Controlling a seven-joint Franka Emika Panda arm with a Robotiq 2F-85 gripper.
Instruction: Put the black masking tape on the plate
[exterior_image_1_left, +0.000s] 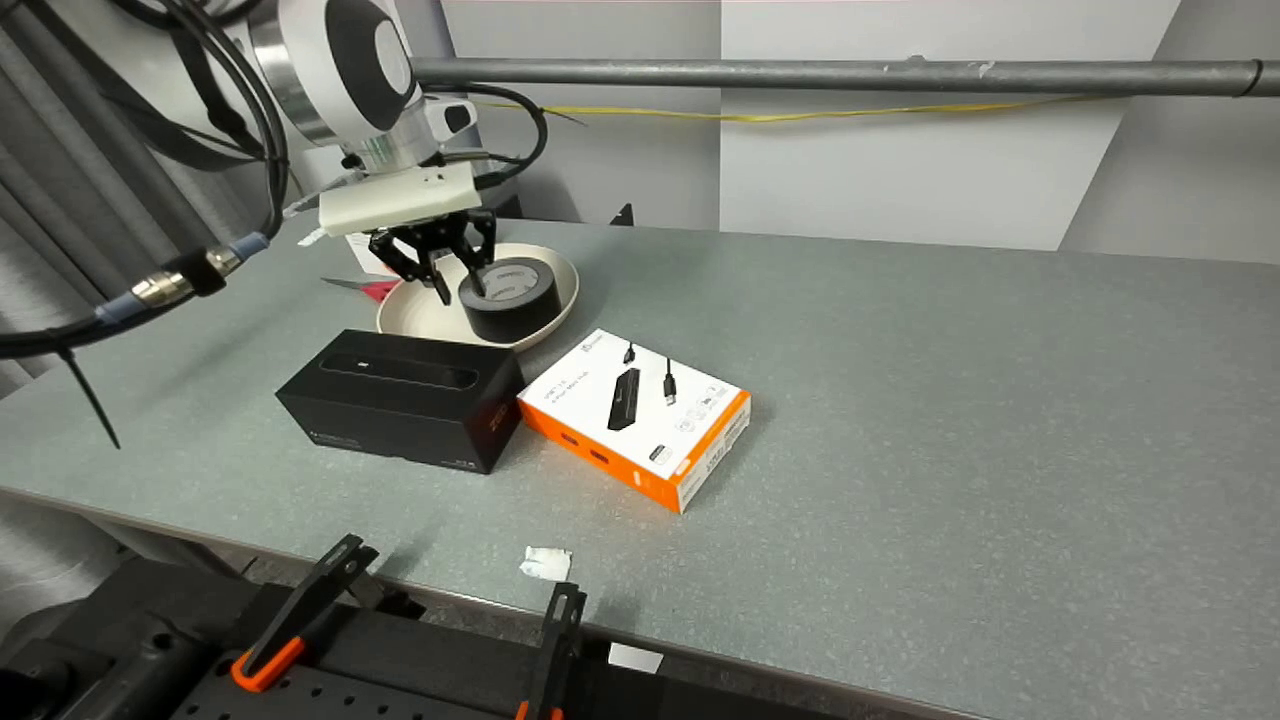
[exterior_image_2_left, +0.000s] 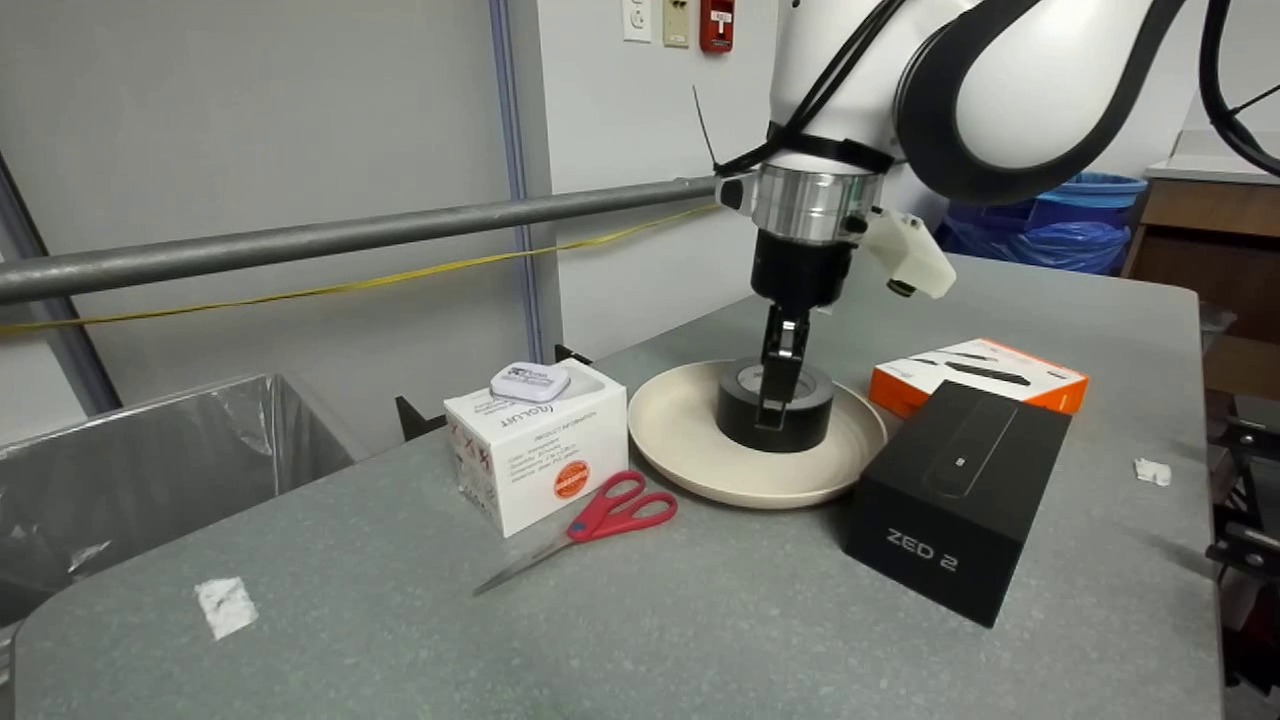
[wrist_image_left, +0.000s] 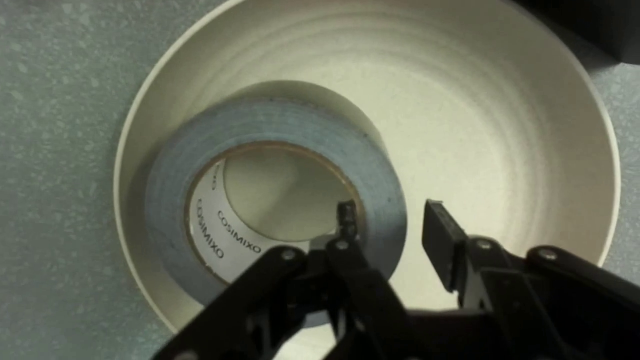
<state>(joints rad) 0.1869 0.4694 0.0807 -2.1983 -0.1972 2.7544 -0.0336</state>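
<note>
The black masking tape lies flat on the cream-white plate. In an exterior view the tape stands inside the rim of the plate. The wrist view shows the tape from above, towards the left of the plate, with its hollow centre visible. My gripper is open. One finger is in the tape's hollow, close to the inner wall; the other is outside the ring, with a gap to the outer wall. The gripper also shows in both exterior views.
A long black box stands beside the plate, with a white and orange box next to it. A white box with a small case on top and red-handled scissors are near the plate. A grey bin stands beyond the table.
</note>
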